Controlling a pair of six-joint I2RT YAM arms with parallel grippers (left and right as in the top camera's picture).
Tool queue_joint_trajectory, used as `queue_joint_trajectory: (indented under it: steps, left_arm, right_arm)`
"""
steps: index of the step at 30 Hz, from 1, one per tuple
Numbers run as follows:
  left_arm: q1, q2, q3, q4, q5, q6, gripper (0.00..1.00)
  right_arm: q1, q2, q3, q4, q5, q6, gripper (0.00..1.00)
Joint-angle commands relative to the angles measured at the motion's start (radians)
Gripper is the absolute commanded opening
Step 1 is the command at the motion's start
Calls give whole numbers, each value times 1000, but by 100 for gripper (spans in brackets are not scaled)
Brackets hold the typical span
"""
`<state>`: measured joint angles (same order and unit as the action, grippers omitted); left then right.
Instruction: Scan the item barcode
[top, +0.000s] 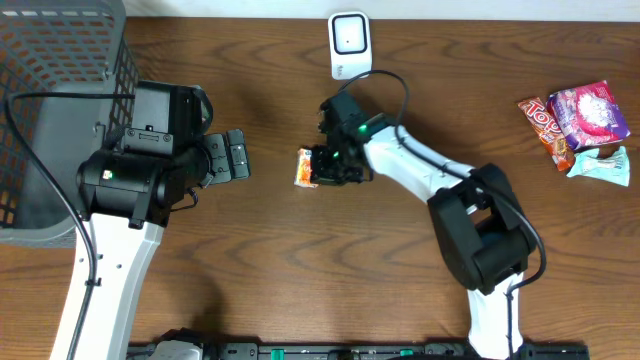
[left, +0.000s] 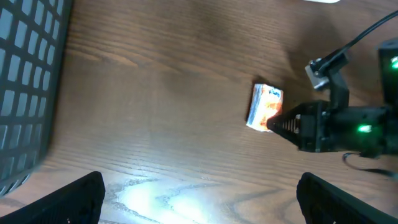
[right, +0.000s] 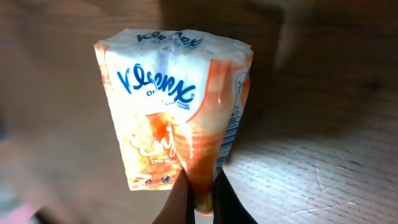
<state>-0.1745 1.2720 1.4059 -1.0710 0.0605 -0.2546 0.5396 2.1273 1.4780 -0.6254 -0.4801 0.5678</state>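
Grasping step in hand, by the look of it: pinching the tissue pack (top: 304, 167) with the right claw (top: 320, 168), jaws squeezed almost together on a fold of wrapper at one end. Sitting near the middle of the worktop (top: 300, 270), pack sticking out leftward beyond the fingertips; lifted or not, impossible to tell. Next, probably calling for raising it and turning the barcode (right: 233, 127) on its side toward the scanner (top: 349, 42) standing at the far edge. Holding the left claw (top: 240, 158) wide open and empty, well apart, beside the basket (top: 60, 60).
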Motion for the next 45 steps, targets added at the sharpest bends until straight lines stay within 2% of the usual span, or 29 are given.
queue_joint_trajectory:
  steps: [1, 5, 8, 13, 15, 28, 33, 37, 45]
  left_arm:
    - [1, 2, -2, -2, -13, 6, 98]
    - [1, 2, -2, -2, -13, 6, 98]
    - [1, 2, -2, -2, -13, 6, 98]
    - [1, 2, -2, -2, -13, 6, 98]
    - [1, 2, -2, -2, -13, 6, 98]
    - [1, 2, -2, -2, -13, 6, 98]
    - [1, 2, -2, -2, -13, 6, 98]
    - [1, 2, -2, -2, -13, 6, 98]
    - [1, 2, -2, -2, -13, 6, 98]
  right_arm:
    - [-61, 11, -9, 6, -323, -141, 1]
    - [-112, 11, -9, 3, -560, -262, 1]
    - [-135, 11, -9, -29, -719, -426, 1]
    - [-138, 11, -9, -158, -741, -645, 1]
    - [-138, 11, -9, -187, -736, -677, 1]
    - [-137, 11, -9, -198, -584, -631, 1]
    - [-137, 11, -9, -216, -324, -483, 1]
    - [-143, 11, -9, -267, -19, -335, 1]
    - [-173, 11, -5, -299, 76, -296, 4]
